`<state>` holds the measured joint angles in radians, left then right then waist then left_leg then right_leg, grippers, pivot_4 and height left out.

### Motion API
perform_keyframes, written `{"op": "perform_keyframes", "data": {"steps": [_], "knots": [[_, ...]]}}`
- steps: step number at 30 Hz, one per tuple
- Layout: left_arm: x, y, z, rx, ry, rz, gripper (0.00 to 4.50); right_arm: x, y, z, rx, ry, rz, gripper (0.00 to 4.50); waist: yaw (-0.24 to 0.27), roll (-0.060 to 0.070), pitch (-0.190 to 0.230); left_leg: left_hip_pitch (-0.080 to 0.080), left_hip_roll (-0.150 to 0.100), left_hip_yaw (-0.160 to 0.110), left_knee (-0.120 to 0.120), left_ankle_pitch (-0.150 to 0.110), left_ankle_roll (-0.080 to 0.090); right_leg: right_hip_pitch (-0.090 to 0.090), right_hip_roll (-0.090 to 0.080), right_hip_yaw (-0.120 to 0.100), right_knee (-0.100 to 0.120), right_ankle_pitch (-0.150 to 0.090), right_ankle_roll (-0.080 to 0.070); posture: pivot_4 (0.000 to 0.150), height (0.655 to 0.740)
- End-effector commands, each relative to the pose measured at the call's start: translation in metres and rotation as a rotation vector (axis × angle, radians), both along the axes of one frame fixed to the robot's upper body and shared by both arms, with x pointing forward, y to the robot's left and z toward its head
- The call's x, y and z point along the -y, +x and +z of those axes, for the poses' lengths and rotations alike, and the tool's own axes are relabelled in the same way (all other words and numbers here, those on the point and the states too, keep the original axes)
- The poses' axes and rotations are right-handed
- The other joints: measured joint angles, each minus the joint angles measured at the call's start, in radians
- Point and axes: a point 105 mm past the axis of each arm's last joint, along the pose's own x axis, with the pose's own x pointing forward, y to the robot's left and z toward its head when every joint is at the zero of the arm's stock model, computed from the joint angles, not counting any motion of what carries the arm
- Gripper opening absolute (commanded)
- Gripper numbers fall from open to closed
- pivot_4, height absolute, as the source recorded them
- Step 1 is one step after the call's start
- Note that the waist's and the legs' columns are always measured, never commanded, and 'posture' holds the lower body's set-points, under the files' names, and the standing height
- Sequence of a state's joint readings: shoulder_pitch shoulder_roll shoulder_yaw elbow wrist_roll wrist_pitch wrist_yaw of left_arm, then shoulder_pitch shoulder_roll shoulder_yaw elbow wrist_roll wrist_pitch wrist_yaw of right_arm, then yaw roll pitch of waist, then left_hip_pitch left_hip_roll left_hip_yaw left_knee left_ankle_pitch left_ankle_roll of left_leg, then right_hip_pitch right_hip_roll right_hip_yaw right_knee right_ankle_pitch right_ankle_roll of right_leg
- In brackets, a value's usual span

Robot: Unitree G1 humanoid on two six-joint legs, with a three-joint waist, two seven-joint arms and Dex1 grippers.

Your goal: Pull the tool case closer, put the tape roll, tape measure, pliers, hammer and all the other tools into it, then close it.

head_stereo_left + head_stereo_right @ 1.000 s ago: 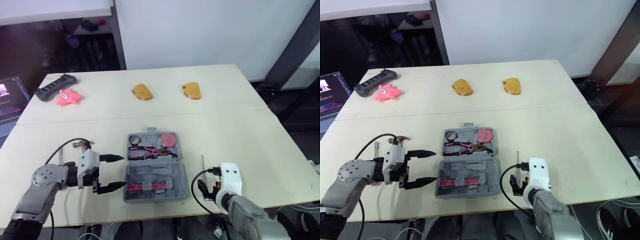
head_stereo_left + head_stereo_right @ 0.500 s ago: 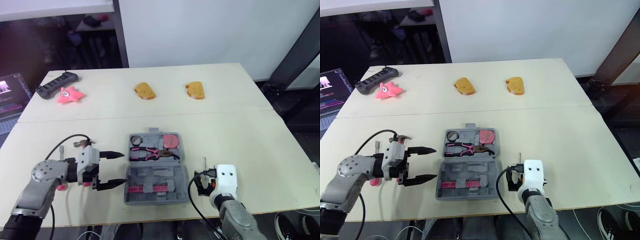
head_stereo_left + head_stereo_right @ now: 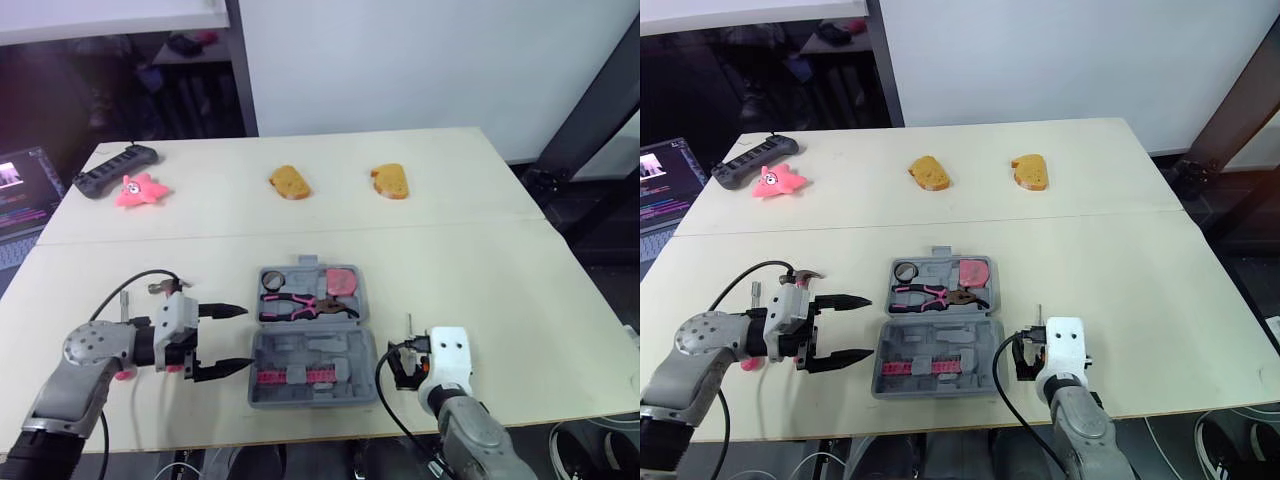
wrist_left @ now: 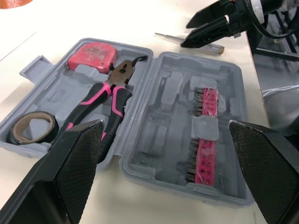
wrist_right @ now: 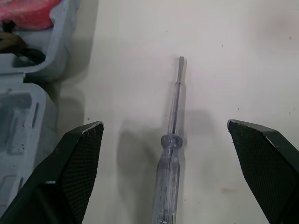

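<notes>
Clear plastic forms the handle of the screwdriver (image 5: 169, 158), which lies flat on the pale worktop (image 3: 480, 260) just to the right of the open tool case (image 3: 290, 350), its thin metal shaft pointing away from the robot. The right tool (image 5: 162, 125) is spread wide, one finger on each side of the screwdriver and neither touching it. By its look the screwdriver is light and stiff, but the handle is round and smooth, so it will likely roll or squirt out under a careless pinch. The best hold is across the thick handle, close to where the shaft enters; the shaft itself is too slim for a sure grip. Because it lies flat, the fingers need to reach the worktop surface on both sides.

The case is hard grey moulded plastic and should slide easily if bumped. Its far half already holds the tape roll (image 4: 32, 127), the pink tape measure (image 4: 92, 55) and the pliers (image 4: 103, 100); the near half carries a pink bit strip (image 4: 205, 135). The left tool (image 3: 868, 326) hovers just left of the case, fingers spread and holding nothing.
</notes>
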<state>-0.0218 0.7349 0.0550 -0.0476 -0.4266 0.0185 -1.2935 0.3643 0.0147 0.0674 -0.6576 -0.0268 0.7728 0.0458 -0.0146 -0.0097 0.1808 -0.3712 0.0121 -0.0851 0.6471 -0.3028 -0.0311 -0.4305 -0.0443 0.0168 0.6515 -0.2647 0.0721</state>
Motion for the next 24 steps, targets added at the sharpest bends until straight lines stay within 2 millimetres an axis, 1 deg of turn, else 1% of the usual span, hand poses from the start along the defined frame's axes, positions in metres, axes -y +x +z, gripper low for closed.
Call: {"op": "perform_keyframes", "data": {"steps": [1,6,12,13,14,15,21,24], "knots": [[0.0,0.001,0.008,0.034,-0.011,0.002,4.5,0.0,0.0,-0.001,-0.003,-0.008,0.0,4.48,0.0,0.0,0.0,0.0,0.0,0.0,0.0,0.0,0.0,0.0,0.0,0.0,0.0,0.0,0.0,0.15,0.74],[-0.001,0.001,0.008,0.035,-0.008,0.001,4.5,-0.006,0.001,-0.007,-0.034,-0.014,0.009,4.48,-0.001,0.0,0.0,0.0,0.0,0.0,0.001,0.0,0.0,0.0,0.0,0.0,0.0,0.0,0.0,0.15,0.74],[-0.001,0.001,0.008,0.036,-0.006,0.0,4.5,-0.001,0.002,-0.012,-0.059,-0.016,-0.019,4.48,-0.001,0.0,0.0,0.002,0.0,0.0,0.002,0.0,0.0,0.002,0.0,0.001,0.002,0.0,0.0,0.15,0.74],[-0.001,0.001,0.008,0.036,-0.006,0.0,4.5,-0.001,0.003,-0.013,-0.062,-0.016,-0.019,3.96,-0.002,0.0,0.0,0.003,0.0,0.0,0.002,0.0,0.0,0.002,0.0,0.001,0.002,0.0,0.0,0.15,0.74],[0.0,0.001,0.008,0.036,-0.006,0.0,4.5,0.0,0.003,-0.014,-0.068,-0.016,-0.021,3.67,-0.002,0.0,0.0,0.003,0.0,0.0,0.002,0.0,0.0,0.003,0.0,0.001,0.002,0.0,0.0,0.15,0.74],[0.0,0.001,0.008,0.036,-0.007,0.001,4.5,0.0,0.003,-0.015,-0.073,-0.015,-0.023,3.21,-0.002,0.0,0.0,0.004,0.0,0.0,0.002,0.0,0.0,0.003,0.0,0.001,0.002,0.0,-0.001,0.15,0.74],[-0.001,0.002,0.008,0.036,-0.004,0.003,4.5,0.001,0.005,-0.014,-0.069,-0.015,-0.026,0.07,-0.004,-0.001,-0.001,0.007,0.0,0.001,0.002,0.0,0.0,0.005,0.001,0.002,0.003,0.001,-0.001,0.15,0.74],[-0.002,0.002,0.008,0.037,-0.004,0.005,4.5,0.0,0.007,-0.012,-0.055,-0.015,-0.019,0.05,-0.003,-0.001,-0.001,0.011,0.0,0.001,0.002,0.0,0.0,0.009,0.001,0.002,0.003,0.0,-0.001,0.15,0.74]]}}
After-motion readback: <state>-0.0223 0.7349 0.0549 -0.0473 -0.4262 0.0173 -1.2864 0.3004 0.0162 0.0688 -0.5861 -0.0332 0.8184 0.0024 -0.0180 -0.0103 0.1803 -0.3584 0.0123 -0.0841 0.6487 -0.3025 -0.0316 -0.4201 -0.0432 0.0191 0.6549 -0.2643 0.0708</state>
